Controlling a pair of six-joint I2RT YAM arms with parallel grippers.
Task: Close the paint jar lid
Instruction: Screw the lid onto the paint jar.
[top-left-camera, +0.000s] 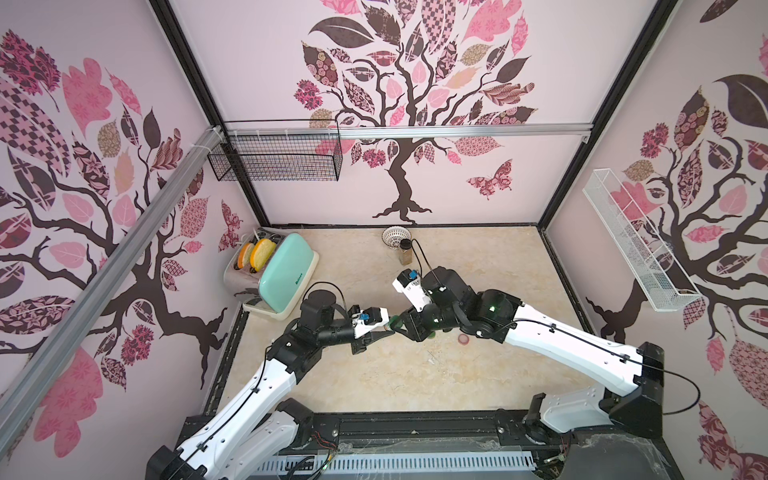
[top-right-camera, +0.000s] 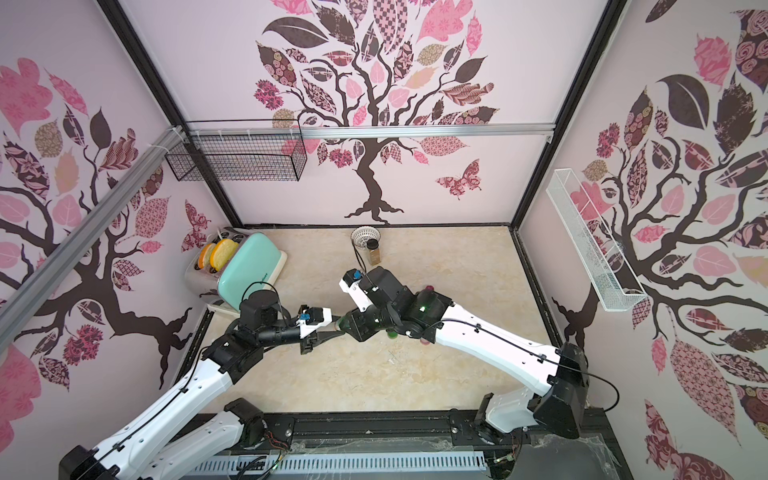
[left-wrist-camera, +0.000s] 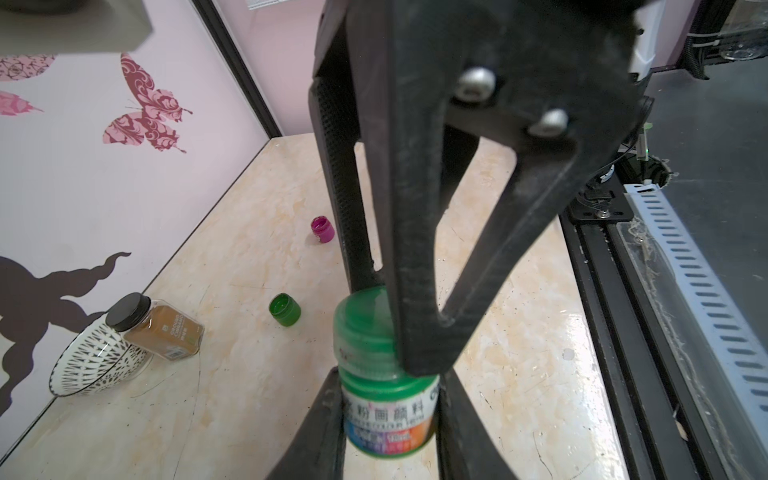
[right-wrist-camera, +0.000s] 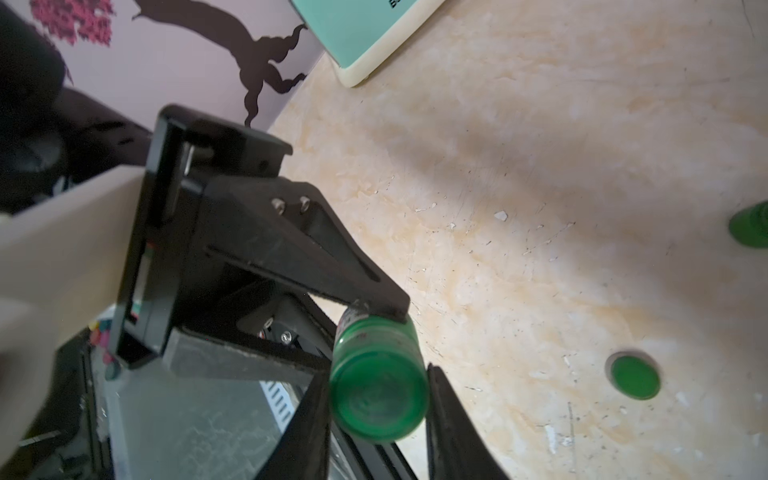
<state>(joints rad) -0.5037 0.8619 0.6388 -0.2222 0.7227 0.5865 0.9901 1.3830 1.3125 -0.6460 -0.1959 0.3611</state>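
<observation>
Left gripper (left-wrist-camera: 388, 399): clenched on the body of the green paint jar (left-wrist-camera: 386, 419), one finger on each side of its printed label.
Right gripper (right-wrist-camera: 377, 390): clamped across the green lid (right-wrist-camera: 378, 395), one finger (right-wrist-camera: 449, 415) on each side of it.
Lid on jar: it sat over the jar's neck; whether it was fully seated could not be told.
Meeting point: the two grippers met tip to tip about mid-table (top-left-camera: 374, 374), with the jar held between them.
In the way: the right gripper's near finger covered part of the lid in the left wrist view. In both top views the two wrists hid almost all of the jar.
Near: a small open green pot (left-wrist-camera: 284, 309) and a green-faced cap (right-wrist-camera: 633, 376) stood apart on the tabletop.
Farther: a magenta pot (left-wrist-camera: 322, 229) stood well apart.
Back wall: a black-capped spice jar (left-wrist-camera: 160, 328) stood just beside a patterned bowl (left-wrist-camera: 95, 365).
Back corner: a toaster (top-left-camera: 245, 266) with bread in its slots, and a mint-green case (top-left-camera: 286, 274) leaning against it.
</observation>
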